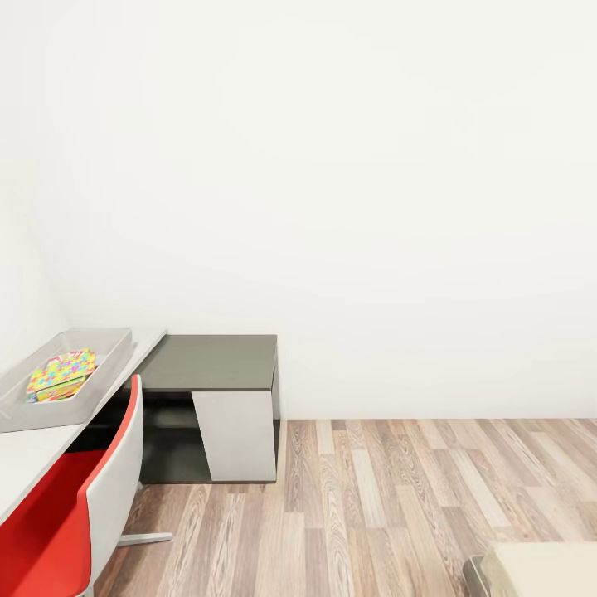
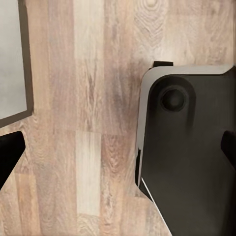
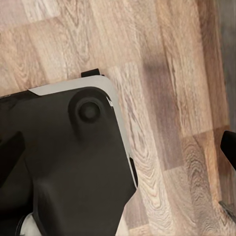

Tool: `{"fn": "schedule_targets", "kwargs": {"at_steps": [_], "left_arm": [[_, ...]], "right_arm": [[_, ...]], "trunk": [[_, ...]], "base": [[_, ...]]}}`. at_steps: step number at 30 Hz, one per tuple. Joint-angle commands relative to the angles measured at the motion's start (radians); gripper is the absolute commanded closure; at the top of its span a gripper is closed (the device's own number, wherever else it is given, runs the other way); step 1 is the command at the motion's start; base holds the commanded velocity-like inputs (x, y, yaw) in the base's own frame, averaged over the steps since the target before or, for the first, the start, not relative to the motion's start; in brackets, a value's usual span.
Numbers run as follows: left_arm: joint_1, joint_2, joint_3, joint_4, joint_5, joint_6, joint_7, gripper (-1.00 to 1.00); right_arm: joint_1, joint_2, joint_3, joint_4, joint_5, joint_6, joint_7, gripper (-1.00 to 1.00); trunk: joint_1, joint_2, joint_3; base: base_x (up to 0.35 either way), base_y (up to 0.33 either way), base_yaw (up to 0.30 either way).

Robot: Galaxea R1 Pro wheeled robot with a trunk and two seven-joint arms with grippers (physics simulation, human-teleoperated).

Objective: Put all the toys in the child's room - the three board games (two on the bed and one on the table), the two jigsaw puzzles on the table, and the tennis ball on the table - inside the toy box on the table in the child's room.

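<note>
Head view: toy box [image 1: 116, 352] on the pale desk [image 1: 33, 456] at far left, against the wall. Translucent grey, sloping sides. Inside: one jigsaw puzzle [image 1: 62, 373], bright mosaic square, lying flat on the bottom; under its near edge, the rim of something red and orange, not identifiable. Lower dark grey desk section [image 1: 211, 361] joins on the right, top bare, white slanted panel below. Red-and-white swivel chair [image 1: 75, 514] pulled up in front of the desk, just beside the box's near end. Wood-plank floor [image 1: 373, 497] across the rest; cream bed corner [image 1: 543, 568] at lower right. White wall behind.

Left wrist view: looking down at the floor, robot's black base [image 2: 191, 157] with pale rim alongside. Two dark tips of the left end effector [image 2: 118, 152] at opposite frame edges, well apart, so spread wide, nothing between them. Grey panel [image 2: 12, 59] at one corner, identity unclear.

Right wrist view: same floor and base [image 3: 69, 162]. Right end effector [image 3: 120, 147] tips likewise at opposite edges, spread, gripping nothing.
</note>
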State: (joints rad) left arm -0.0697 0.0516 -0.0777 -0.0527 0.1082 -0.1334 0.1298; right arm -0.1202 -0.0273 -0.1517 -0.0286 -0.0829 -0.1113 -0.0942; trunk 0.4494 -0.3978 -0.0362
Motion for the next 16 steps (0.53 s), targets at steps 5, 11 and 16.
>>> {"fn": "schedule_targets", "kwargs": {"at_steps": [5,11,16], "left_arm": [[-0.001,-0.004,-0.012,-0.001,0.008,-0.003,0.002,-1.0],[-0.001,-0.005,-0.011,-0.002,0.007,-0.003,0.002,-1.0],[-0.001,-0.006,-0.01,-0.002,0.008,-0.003,0.002,-1.0]], "right_arm": [[-0.001,-0.001,-0.002,0.001,-0.007,-0.005,0.0,-1.0],[-0.001,0.001,-0.002,0.001,-0.008,-0.005,0.0,-1.0],[-0.001,0.001,-0.002,0.001,-0.009,-0.005,0.001,-1.0]], "trunk": [[0.001,-0.002,-0.002],[0.001,-0.002,-0.002],[0.001,-0.002,-0.002]], "base": [[0.0,0.0,0.0],[0.0,0.0,0.0],[0.0,0.0,0.0]]}}
